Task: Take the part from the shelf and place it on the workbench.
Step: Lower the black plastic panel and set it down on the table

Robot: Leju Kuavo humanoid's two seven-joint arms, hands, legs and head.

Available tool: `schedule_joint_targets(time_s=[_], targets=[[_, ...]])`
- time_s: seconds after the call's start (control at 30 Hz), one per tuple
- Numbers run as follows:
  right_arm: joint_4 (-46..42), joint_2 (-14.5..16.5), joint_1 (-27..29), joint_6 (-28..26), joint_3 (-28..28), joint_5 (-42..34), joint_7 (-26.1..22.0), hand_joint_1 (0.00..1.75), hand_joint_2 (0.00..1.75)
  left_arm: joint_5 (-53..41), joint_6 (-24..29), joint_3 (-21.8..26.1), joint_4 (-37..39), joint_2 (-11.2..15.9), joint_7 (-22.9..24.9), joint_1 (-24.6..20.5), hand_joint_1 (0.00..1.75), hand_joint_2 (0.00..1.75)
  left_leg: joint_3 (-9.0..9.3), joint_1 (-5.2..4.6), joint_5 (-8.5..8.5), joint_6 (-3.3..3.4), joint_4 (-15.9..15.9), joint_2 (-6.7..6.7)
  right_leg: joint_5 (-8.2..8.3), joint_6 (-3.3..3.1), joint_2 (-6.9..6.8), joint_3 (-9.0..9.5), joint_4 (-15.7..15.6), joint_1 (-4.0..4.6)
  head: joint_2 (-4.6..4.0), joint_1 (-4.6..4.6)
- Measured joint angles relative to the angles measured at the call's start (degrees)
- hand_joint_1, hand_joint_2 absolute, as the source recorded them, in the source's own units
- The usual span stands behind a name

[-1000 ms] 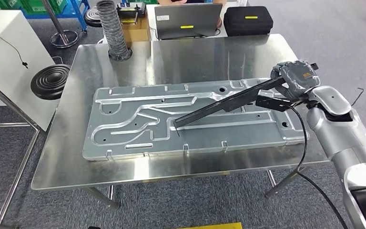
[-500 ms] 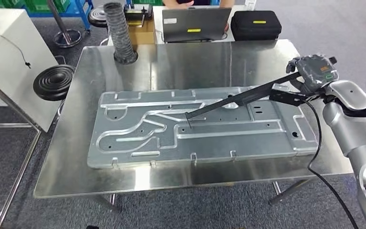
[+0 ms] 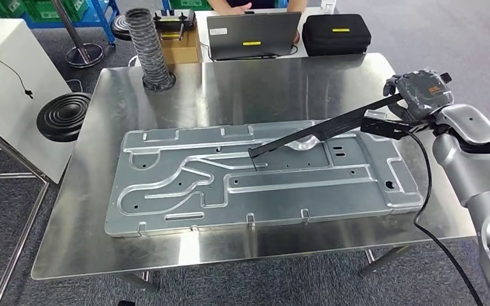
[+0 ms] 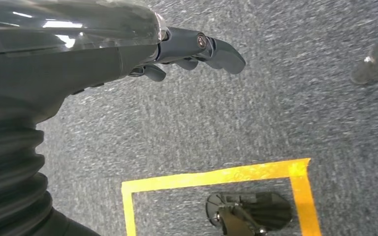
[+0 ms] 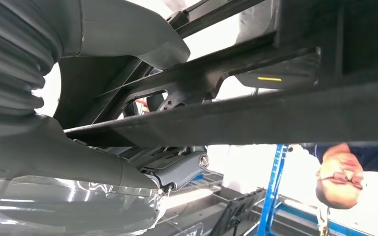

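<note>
Open laptop [image 3: 253, 35], black case [image 3: 335, 33] (zipped), ribbed hose [image 3: 150, 50], stamped metal panel [image 3: 185, 185]

a large plate [image 3: 261, 185] lies on the workbench [image 3: 230, 89], taking up its middle. the part [image 3: 322, 129] slants over the plate's right half, its far end in the right hand [image 3: 418, 95] past the plate's right rear corner. behind the plate a hose [image 3: 150, 48] stands at the bench's rear left corner; a laptop [image 3: 252, 35] and a case [image 3: 335, 33] sit behind the bench.
</note>
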Motion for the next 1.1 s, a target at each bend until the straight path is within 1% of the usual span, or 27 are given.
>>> schedule_joint_targets(time_s=[0.1, 0.13, 0.17, 0.2, 0.27, 0.3, 0.33, 0.37, 0.4, 0.43, 0.47, 0.5, 0.57, 0.6, 0.63, 0.67, 0.7, 0.77, 0.8, 0.83, 0.87, 0.9, 0.93, 0.97, 1.0, 1.03, 1.1], targets=[[0.17, 0.01, -0.18, -0.04, 0.13, -0.34, 0.0, 1.24, 1.75, 0.04, 0.17, -0.01, 0.0, 0.01, -0.11, 0.03, 0.0, 1.75, 0.54, -0.06, -0.15, 0.58, -1.29, -0.03, -0.15, 1.02, -0.03, -0.11, -0.07, -0.14, 0.01, 0.0], [0.2, -0.04, -0.23, -0.05, 0.15, -0.51, -0.01, 1.24, 1.75, 0.0, 0.25, -0.02, 0.0, 0.01, -0.16, 0.03, 0.0, 1.75, 0.73, 0.02, -0.01, 0.85, -1.61, -0.04, -0.61, 1.33, -0.08, -0.29, 0.51, -0.22, 0.01, 0.0], [0.23, -0.12, -0.35, -0.07, 0.17, -0.68, -0.02, 1.24, 1.75, -0.05, 0.32, -0.03, 0.0, -0.01, -0.23, 0.0, 0.0, 1.75, 0.93, 0.12, 0.12, 1.15, -1.92, -0.04, -1.58, 1.59, -0.12, -0.98, 2.07, -0.29, 0.01, 0.01], [0.28, -0.2, -0.46, -0.07, 0.2, -0.81, -0.03, 1.24, 1.75, -0.14, 0.36, -0.07, 0.0, -0.02, -0.3, -0.03, 0.0, 1.75, 1.08, 0.2, 0.18, 1.37, -2.12, -0.03, -3.04, 1.8, -0.15, -2.33, 4.88, -0.37, 0.0, 0.01], [0.45, -0.28, -0.53, -0.07, 0.32, -0.99, -0.04, 1.24, 1.75, -0.29, 0.39, -0.14, 0.0, -0.03, -0.46, -0.03, 0.0, 1.75, 1.15, 0.15, 0.08, 1.64, -2.12, -0.03, -6.1, 2.19, -0.15, -6.36, 12.48, -0.41, -0.01, 0.01], [0.56, -0.31, -0.45, -0.07, 0.38, -1.05, -0.03, 1.24, 1.75, -0.38, 0.39, -0.17, 0.0, -0.05, -0.52, 0.01, 0.0, 1.75, 1.17, 0.13, 0.0, 1.67, -2.07, -0.03, -6.67, 2.35, -0.16, -8.0, 15.21, -0.47, -0.01, 0.01], [0.66, -0.33, -0.37, -0.07, 0.43, -1.12, -0.03, 1.24, 1.75, -0.45, 0.39, -0.2, 0.0, -0.07, -0.57, 0.05, 0.0, 1.75, 1.2, 0.13, -0.12, 1.67, -1.97, -0.04, -6.11, 2.44, -0.18, -8.72, 15.93, -0.54, -0.01, 0.01], [0.73, -0.39, -0.33, -0.07, 0.44, -1.23, -0.04, 1.24, 1.75, -0.49, 0.39, -0.24, 0.0, -0.09, -0.61, 0.06, 0.0, 1.75, 1.25, 0.14, -0.28, 1.61, -1.8, -0.06, -4.48, 2.45, -0.21, -8.29, 14.32, -0.6, -0.01, 0.01], [0.75, -0.49, -0.34, -0.07, 0.44, -1.37, -0.05, 1.24, 1.75, -0.51, 0.39, -0.28, 0.0, -0.11, -0.66, 0.06, 0.0, 1.75, 1.34, 0.15, -0.51, 1.5, -1.58, -0.09, -2.19, 2.39, -0.24, -6.87, 10.84, -0.65, 0.0, 0.01], [0.76, -0.6, -0.38, -0.05, 0.44, -1.52, -0.09, 1.24, 1.75, -0.51, 0.39, -0.34, 0.0, -0.11, -0.71, 0.06, 0.0, 1.75, 1.37, 0.13, -0.78, 1.32, -1.35, -0.13, -0.27, 2.22, -0.3, -5.1, 6.88, -0.64, -0.01, 0.01], [0.75, -0.7, -0.43, -0.01, 0.45, -1.67, -0.12, 1.24, 1.75, -0.51, 0.4, -0.41, 0.0, -0.12, -0.76, 0.05, 0.0, 1.75, 1.37, 0.03, -1.03, 1.1, -1.08, -0.17, 1.04, 1.95, -0.31, -3.62, 3.52, -0.5, -0.01, 0.01], [0.75, -0.76, -0.46, 0.04, 0.46, -1.79, -0.15, 1.24, 1.75, -0.49, 0.42, -0.48, 0.0, -0.13, -0.8, 0.06, 0.0, 1.75, 1.33, -0.06, -1.2, 0.85, -0.92, -0.19, 1.6, 1.67, -0.3, -2.71, 1.44, -0.34, -0.01, 0.01], [0.75, -0.85, -0.47, 0.16, 0.48, -1.93, -0.16, 1.24, 1.75, -0.43, 0.44, -0.58, 0.0, -0.14, -0.87, 0.1, 0.0, 1.75, 1.29, -0.18, -1.34, 0.35, -0.87, -0.16, 1.48, 1.07, -0.21, -2.45, 0.56, -0.03, -0.01, 0.0], [0.75, -0.88, -0.45, 0.2, 0.49, -1.96, -0.15, 1.24, 1.75, -0.39, 0.46, -0.6, 0.0, -0.14, -0.91, 0.1, 0.0, 1.75, 1.27, -0.19, -1.48, 0.08, -0.86, -0.12, 1.51, 0.77, -0.2, -2.38, 0.46, -0.17, -0.01, 0.0], [0.74, -0.91, -0.47, 0.24, 0.49, -1.98, -0.15, 1.24, 1.75, -0.36, 0.48, -0.62, 0.0, -0.13, -0.95, 0.09, 0.0, 1.75, 1.15, -0.17, -1.92, -0.23, -0.4, -0.07, 1.54, 0.44, -0.19, -2.24, 0.3, -0.32, -0.01, 0.0], [0.74, -0.92, -0.5, 0.25, 0.49, -1.99, -0.15, 1.24, 1.75, -0.34, 0.51, -0.63, 0.0, -0.11, -0.99, 0.07, 0.0, 1.75, 0.6, -0.15, -2.88, -0.54, 1.03, -0.04, 1.57, 0.12, -0.21, -2.06, 0.12, -0.48, -0.01, 0.0], [0.73, -0.92, -0.52, 0.26, 0.5, -1.99, -0.15, 1.24, 1.75, -0.33, 0.55, -0.65, 0.0, -0.09, -1.03, 0.06, 0.0, 1.75, -0.5, -0.08, -4.34, -0.85, 3.59, -0.01, 1.57, -0.17, -0.24, -1.88, -0.02, -0.62, -0.01, 0.0], [0.73, -0.91, -0.54, 0.27, 0.56, -2.04, -0.14, 1.24, 1.75, -0.31, 0.62, -0.67, 0.0, -0.09, -1.04, 0.09, 0.0, 1.75, -3.98, 0.16, -7.71, -1.26, 11.06, 0.0, 1.45, -0.46, -0.26, -1.75, -0.01, -0.56, 0.0, 0.0], [0.73, -0.91, -0.53, 0.28, 0.61, -2.07, -0.12, 1.24, 1.75, -0.31, 0.63, -0.68, 0.0, -0.1, -1.04, 0.12, 0.0, 1.75, -5.58, 0.27, -8.67, -1.39, 14.15, 0.0, 1.42, -0.49, -0.26, -1.73, 0.01, -0.54, 0.0, -0.01], [0.73, -0.9, -0.51, 0.28, 0.64, -2.1, -0.09, 1.24, 1.75, -0.3, 0.64, -0.68, 0.0, -0.1, -1.04, 0.14, 0.0, 1.75, -6.41, 0.35, -8.63, -1.46, 15.54, 0.01, 1.37, -0.48, -0.25, -1.69, 0.04, -0.54, 0.0, -0.01], [0.73, -0.9, -0.5, 0.3, 0.67, -2.11, -0.05, 1.24, 1.75, -0.29, 0.66, -0.68, 0.0, -0.1, -1.04, 0.15, 0.0, 1.75, -6.28, 0.41, -7.6, -1.48, 14.9, 0.01, 1.31, -0.43, -0.23, -1.63, 0.07, -0.55, -0.01, 0.0], [0.73, -0.9, -0.5, 0.31, 0.69, -2.13, -0.02, 1.24, 1.75, -0.28, 0.69, -0.68, 0.0, -0.09, -1.04, 0.15, 0.0, 1.75, -5.03, 0.46, -5.63, -1.4, 11.98, 0.02, 1.21, -0.32, -0.2, -1.52, 0.13, -0.56, -0.01, -0.01], [0.72, -0.9, -0.51, 0.32, 0.7, -2.15, -0.01, 1.24, 1.75, -0.28, 0.73, -0.68, 0.0, -0.08, -1.04, 0.14, 0.0, 1.75, -3.21, 0.49, -3.48, -1.24, 7.86, 0.01, 1.08, -0.15, -0.17, -1.41, 0.19, -0.57, -0.01, 0.0], [0.72, -0.91, -0.54, 0.33, 0.72, -2.17, 0.0, 1.24, 1.75, -0.27, 0.77, -0.68, 0.0, -0.07, -1.04, 0.12, 0.0, 1.75, -1.42, 0.44, -1.99, -1.03, 4.01, 0.0, 0.94, 0.08, -0.12, -1.4, 0.33, -0.46, 0.0, 0.0], [0.71, -0.91, -0.55, 0.33, 0.74, -2.19, 0.01, 1.24, 1.75, -0.27, 0.8, -0.69, 0.0, -0.07, -1.04, 0.11, 0.0, 1.75, -0.11, 0.39, -1.07, -0.8, 1.18, -0.02, 0.88, 0.37, -0.07, -1.44, 0.39, -0.35, 0.0, 0.0], [0.69, -0.91, -0.56, 0.34, 0.77, -2.21, 0.01, 1.24, 1.75, -0.27, 0.81, -0.7, 0.0, -0.07, -1.03, 0.12, 0.0, 1.75, 0.48, 0.31, -0.91, -0.56, -0.18, -0.03, 0.88, 0.66, -0.04, -1.52, 0.42, -0.27, 0.0, 0.0], [0.68, -0.92, -0.56, 0.34, 0.83, -2.25, 0.03, 1.24, 1.75, -0.27, 0.82, -0.72, 0.0, -0.07, -1.02, 0.16, 0.0, 1.75, 0.57, 0.22, -0.99, 0.03, -0.52, -0.07, 1.01, 1.34, -0.01, -1.55, 0.2, -0.27, 0.0, 0.01]])
